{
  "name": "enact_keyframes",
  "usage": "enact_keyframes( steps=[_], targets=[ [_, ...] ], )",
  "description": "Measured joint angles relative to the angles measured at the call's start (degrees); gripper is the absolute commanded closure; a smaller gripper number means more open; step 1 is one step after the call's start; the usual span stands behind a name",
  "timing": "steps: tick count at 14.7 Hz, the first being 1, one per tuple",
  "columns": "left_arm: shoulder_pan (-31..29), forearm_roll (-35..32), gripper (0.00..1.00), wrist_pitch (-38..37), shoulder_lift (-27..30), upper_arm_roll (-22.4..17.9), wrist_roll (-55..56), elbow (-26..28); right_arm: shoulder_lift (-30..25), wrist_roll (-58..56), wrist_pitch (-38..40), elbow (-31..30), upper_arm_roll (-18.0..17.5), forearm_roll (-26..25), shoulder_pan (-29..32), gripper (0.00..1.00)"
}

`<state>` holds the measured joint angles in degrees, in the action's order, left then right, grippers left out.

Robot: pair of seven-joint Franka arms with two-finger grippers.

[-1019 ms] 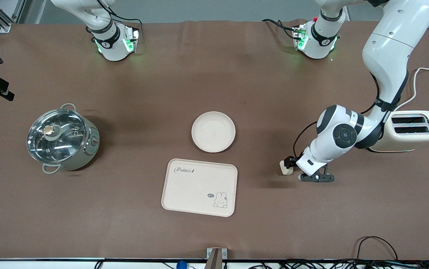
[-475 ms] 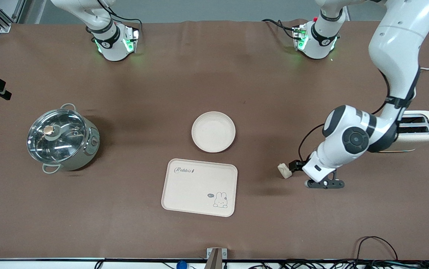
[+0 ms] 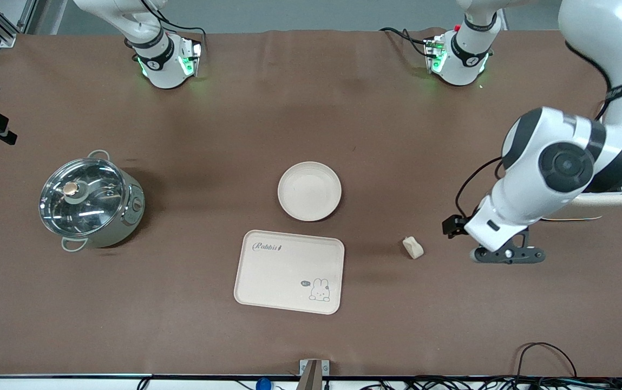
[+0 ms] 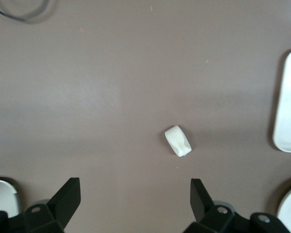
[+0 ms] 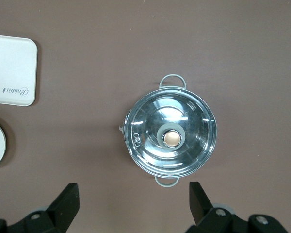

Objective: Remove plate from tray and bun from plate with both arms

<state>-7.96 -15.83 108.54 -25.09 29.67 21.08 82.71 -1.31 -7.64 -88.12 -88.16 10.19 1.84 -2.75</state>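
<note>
The round cream plate (image 3: 309,190) lies empty on the brown table, just farther from the front camera than the tray (image 3: 289,272), which is also empty. The small pale bun (image 3: 413,247) lies on the table beside the tray, toward the left arm's end. My left gripper (image 3: 451,226) is open and empty, up in the air over bare table close to the bun. Its wrist view shows the bun (image 4: 178,141) ahead of the open gripper (image 4: 134,204), with the tray edge (image 4: 288,102). My right gripper (image 5: 133,204) is open and empty, high over the table near the pot; it is partly out of the front view.
A steel pot with a glass lid (image 3: 90,201) stands toward the right arm's end; it also shows in the right wrist view (image 5: 170,137). A cream toaster (image 3: 616,199) stands at the left arm's end, mostly hidden by the left arm. Cables lie along the front edge.
My left gripper let go of the bun, rose and drew back toward the left arm's end. The bun now lies alone on the table. Plate and tray have not moved.
</note>
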Motion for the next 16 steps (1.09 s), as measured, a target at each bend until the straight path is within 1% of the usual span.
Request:
enact_keyframes(
  steps=[1, 2, 3, 4, 5, 6, 8, 11, 13, 16],
  targets=[
    [2.5, 2.6, 0.00, -0.6, 2.8, -3.8, -0.9, -0.1, 0.0, 0.0, 0.1, 0.0, 0.0, 0.0, -0.1, 0.00],
    [5.6, 5.6, 0.00, -1.7, 5.8, -8.6, -2.1, -0.2, 0.0, 0.0, 0.2, -0.1, 0.0, 0.0, -0.2, 0.00],
    [8.5, 8.9, 0.00, -3.3, 8.9, -13.4, -4.2, -0.2, 0.0, 0.0, 0.2, -0.2, -0.1, 0.0, -0.3, 0.00],
    [10.4, 11.9, 0.00, -5.2, 12.0, -17.4, -7.3, -0.1, 0.0, 0.0, 0.2, -0.4, -0.1, 0.0, -0.4, 0.00],
    [11.1, 13.7, 0.00, -7.2, 14.9, -20.2, -10.5, 0.3, 0.0, 0.3, 0.2, -0.7, -0.1, 0.0, -0.4, 0.00],
    [11.0, 14.7, 0.00, -9.2, 17.7, -22.2, -12.8, 1.0, 0.0, 1.0, 0.1, -1.1, 0.0, 0.0, -0.4, 0.00],
    [10.7, 15.4, 0.00, -12.5, 23.1, -24.6, -14.8, 4.3, 0.0, 2.7, -0.1, -1.7, 0.0, 0.0, -0.5, 0.00],
    [11.0, 15.4, 0.00, -10.2, 30.0, -24.7, -14.8, 12.6, -0.2, 3.2, -0.1, -1.7, 0.0, 0.0, -0.4, 0.00],
    [11.1, 15.4, 0.00, -8.7, 31.7, -24.5, -14.8, 15.5, -1.0, 3.3, 0.4, -1.6, 0.0, 0.0, -0.4, 0.00],
    [11.7, 15.4, 0.00, -8.5, 30.2, -24.0, -14.8, 14.7, -2.3, 4.2, 1.5, -1.6, 0.0, 0.0, -0.5, 0.00]
  ],
)
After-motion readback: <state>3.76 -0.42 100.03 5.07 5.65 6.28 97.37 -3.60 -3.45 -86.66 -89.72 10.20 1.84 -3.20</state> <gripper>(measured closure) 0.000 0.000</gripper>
